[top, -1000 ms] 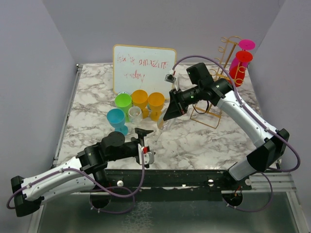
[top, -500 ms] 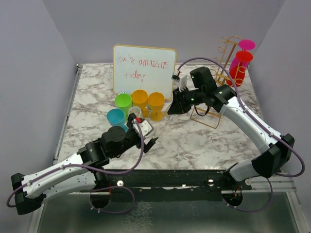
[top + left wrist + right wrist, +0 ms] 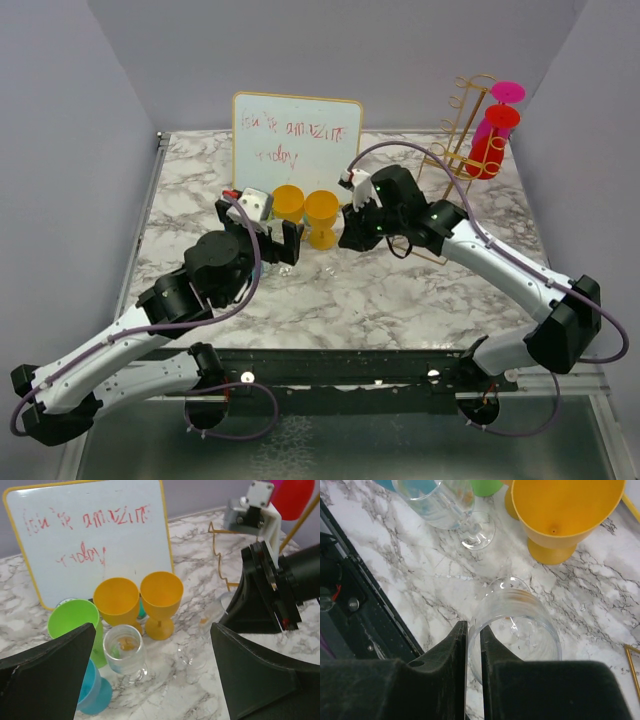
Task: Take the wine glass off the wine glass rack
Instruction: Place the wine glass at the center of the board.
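Observation:
The gold wire wine glass rack [image 3: 462, 118] stands at the back right with a red glass [image 3: 489, 150] and a pink glass [image 3: 507, 93] hanging on it. My right gripper [image 3: 474, 630] is shut on the rim of a clear wine glass [image 3: 520, 625], one finger inside the bowl and one outside. It holds the glass low over the marble next to the orange glasses, well off the rack. The same glass shows in the left wrist view [image 3: 197, 650], its foot close to the table. My left gripper [image 3: 152, 677] is open and empty above the cluster of glasses.
Two orange glasses [image 3: 289, 203] [image 3: 321, 215], a green one [image 3: 75, 625], a blue one [image 3: 92, 695] and a second clear glass [image 3: 125, 652] stand together in front of a whiteboard [image 3: 295, 135]. The right arm's cable loops above the table's middle.
My left arm has swung up and forward from the near edge to over the cluster of glasses. My right gripper has moved down with the clear glass.

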Motion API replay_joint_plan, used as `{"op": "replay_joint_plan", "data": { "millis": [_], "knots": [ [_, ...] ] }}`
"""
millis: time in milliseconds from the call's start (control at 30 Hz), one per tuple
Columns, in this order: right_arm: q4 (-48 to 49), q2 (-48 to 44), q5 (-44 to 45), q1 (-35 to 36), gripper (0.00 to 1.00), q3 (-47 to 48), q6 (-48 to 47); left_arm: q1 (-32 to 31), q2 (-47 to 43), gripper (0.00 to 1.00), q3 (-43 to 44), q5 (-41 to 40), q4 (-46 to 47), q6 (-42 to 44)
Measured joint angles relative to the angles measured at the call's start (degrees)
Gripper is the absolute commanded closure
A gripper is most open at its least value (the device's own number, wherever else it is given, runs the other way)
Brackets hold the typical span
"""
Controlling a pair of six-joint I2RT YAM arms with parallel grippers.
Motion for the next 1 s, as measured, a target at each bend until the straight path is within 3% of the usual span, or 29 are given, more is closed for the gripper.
{"op": "replay_joint_plan", "data": {
  "millis": [200,433,633,833,900,1000],
  "knots": [
    [4.96,0.04,5.07,2.75,0.99,-2.67,2.05,4.55,1.62,0.01,3.78,-1.14,-2.32,-1.07],
    [9.03,0.85,9.46,4.42,0.99,-2.97,5.66,14.38,8.09,0.01,12.26,5.14,-6.54,3.19],
    [13.53,0.85,14.43,7.69,1.00,-7.50,7.69,30.45,14.60,0.01,17.16,17.40,-7.91,5.68],
    [16.61,0.85,19.67,9.73,1.00,-9.40,8.96,47.23,21.94,0.01,19.15,33.66,-6.23,-0.63],
    [17.03,0.85,21.59,9.86,1.00,-9.40,8.72,51.28,23.28,0.01,19.28,37.70,-5.51,-4.13],
    [17.20,0.87,23.93,9.86,1.00,-9.40,8.02,52.57,24.20,0.01,19.28,42.23,-3.52,-8.02]
  ]
}}
